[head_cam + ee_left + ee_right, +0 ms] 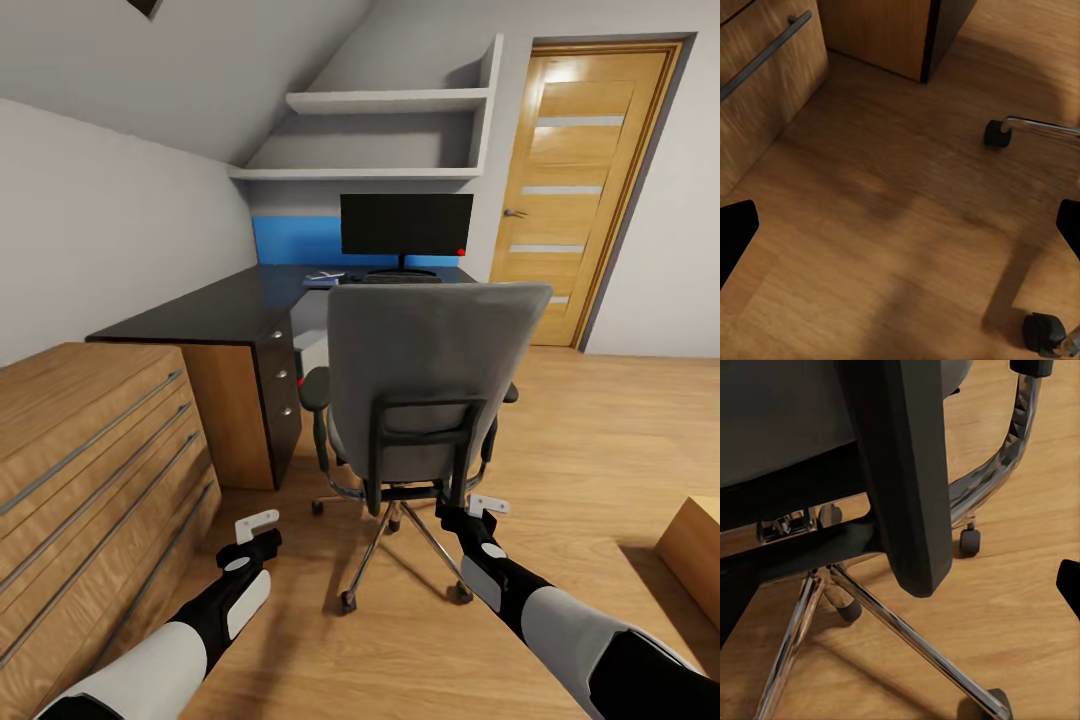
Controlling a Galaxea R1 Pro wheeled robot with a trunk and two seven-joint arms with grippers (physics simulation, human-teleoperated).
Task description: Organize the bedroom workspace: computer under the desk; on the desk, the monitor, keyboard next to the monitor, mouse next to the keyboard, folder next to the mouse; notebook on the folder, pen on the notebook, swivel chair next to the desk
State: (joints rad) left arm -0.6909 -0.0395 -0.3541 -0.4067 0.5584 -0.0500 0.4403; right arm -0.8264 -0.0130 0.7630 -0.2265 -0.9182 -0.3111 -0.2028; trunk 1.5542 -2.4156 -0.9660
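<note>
— Chair (430, 390) dead ahead, back turned this way, upright frame just beyond right pincer (478, 512). Nearer arm?
— Right; left pincer (255, 530) off beside the oak cabinet (90, 470). Both spread, holding nothing.
— Counter (215, 305)?
— Past the chair, monitor (406, 224) on it, under sloped wall. Wood floor (600, 440) open around.

We see two white-and-black arms, black wrists with white patches, pale grey-white fingers on left pincer (258, 524) and right pincer (487, 505).
</note>
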